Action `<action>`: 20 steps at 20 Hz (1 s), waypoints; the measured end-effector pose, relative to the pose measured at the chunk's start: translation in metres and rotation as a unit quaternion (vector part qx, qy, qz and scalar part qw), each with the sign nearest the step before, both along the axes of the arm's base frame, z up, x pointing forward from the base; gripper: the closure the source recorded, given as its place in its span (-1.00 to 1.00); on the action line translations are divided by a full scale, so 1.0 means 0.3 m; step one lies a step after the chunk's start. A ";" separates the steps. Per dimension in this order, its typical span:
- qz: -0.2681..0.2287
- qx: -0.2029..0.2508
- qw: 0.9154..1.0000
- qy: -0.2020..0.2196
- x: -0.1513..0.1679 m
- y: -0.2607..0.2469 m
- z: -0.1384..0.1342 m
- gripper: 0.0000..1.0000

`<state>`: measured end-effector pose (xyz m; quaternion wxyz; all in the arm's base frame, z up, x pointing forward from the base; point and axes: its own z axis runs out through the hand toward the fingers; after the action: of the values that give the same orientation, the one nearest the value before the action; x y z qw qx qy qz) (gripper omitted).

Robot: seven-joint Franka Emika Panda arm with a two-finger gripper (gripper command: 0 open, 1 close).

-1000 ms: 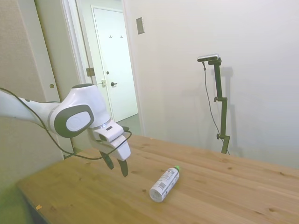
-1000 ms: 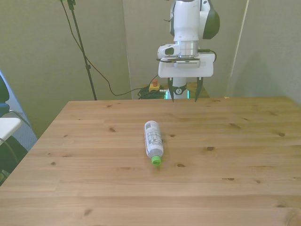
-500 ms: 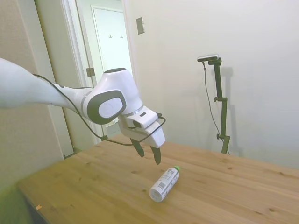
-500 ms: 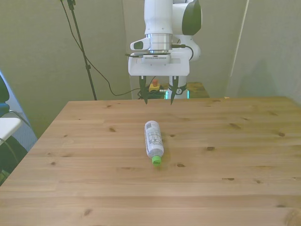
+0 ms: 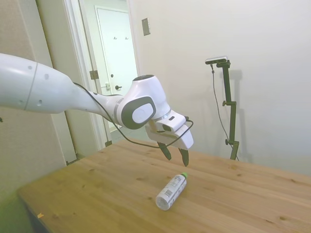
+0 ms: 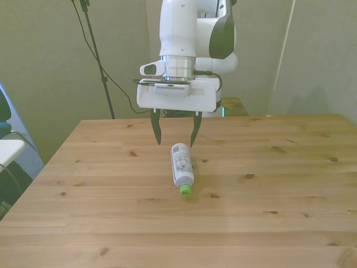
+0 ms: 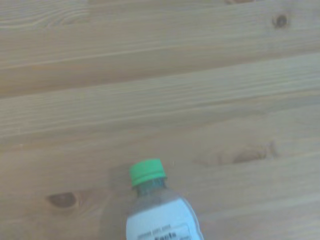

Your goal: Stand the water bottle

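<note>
The water bottle [image 6: 182,164] lies flat on the table [image 6: 279,195], cap toward 6 o'clock, probably light and slippery; the tool [image 6: 175,129], fingers spread and empty, should clasp its labelled middle.

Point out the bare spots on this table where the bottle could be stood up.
Nearly all of the table is bare. Widest free patches: between the lying water bottle and the near edge, and on either side of it. Only the spot beneath the open gripper, by the bottle's base, is crowded.

bottle label [image 7: 162,220] print unreadable
</note>
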<state>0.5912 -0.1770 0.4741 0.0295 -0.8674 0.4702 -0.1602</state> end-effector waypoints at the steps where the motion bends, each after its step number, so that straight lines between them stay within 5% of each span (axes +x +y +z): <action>1: 0.003 -0.001 1.000 0.003 0.028 0.006 -0.013 -1.00; 12: 0.036 -0.025 0.997 0.070 0.216 0.068 -0.295 -1.00; 17: 0.036 -0.034 0.996 0.079 0.251 0.067 -0.349 -1.00; 18: 0.035 -0.035 0.996 0.079 0.255 0.064 -0.353 1.00; 20: 0.033 -0.036 0.996 0.079 0.261 0.056 -0.354 1.00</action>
<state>0.6696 -0.1601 0.3680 -0.0338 -0.8929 0.4360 -0.1071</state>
